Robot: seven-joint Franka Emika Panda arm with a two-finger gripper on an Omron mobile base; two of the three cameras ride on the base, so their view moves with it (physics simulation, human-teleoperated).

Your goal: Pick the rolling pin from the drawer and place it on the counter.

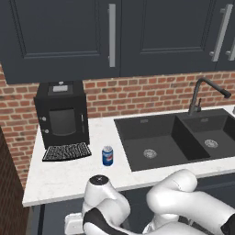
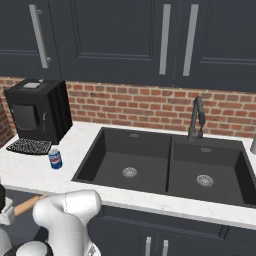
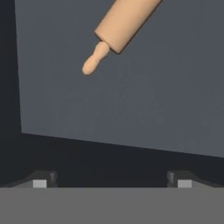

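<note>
The rolling pin (image 3: 124, 22), a light tan wooden cylinder, lies on the grey floor of the open drawer (image 3: 131, 105). One narrow handle points toward the hand view's lower left. My gripper (image 3: 112, 181) hangs above the drawer, open, its fingertips (image 3: 43, 179) wide apart with nothing between them. The pin sits ahead of the fingers, apart from them. In the right base view a tan piece of the rolling pin (image 2: 27, 204) shows beside my arm, below the front edge of the white counter (image 2: 30, 175). The counter (image 1: 69, 176) also runs in front of the brick wall.
A blue soda can (image 1: 107, 155) (image 2: 55, 159) stands on the counter by a black coffee machine (image 1: 62, 114) (image 2: 37, 110). The black double sink (image 1: 174, 137) (image 2: 165, 165) with its faucet (image 1: 197, 96) lies to the right. Dark upper cabinets hang above.
</note>
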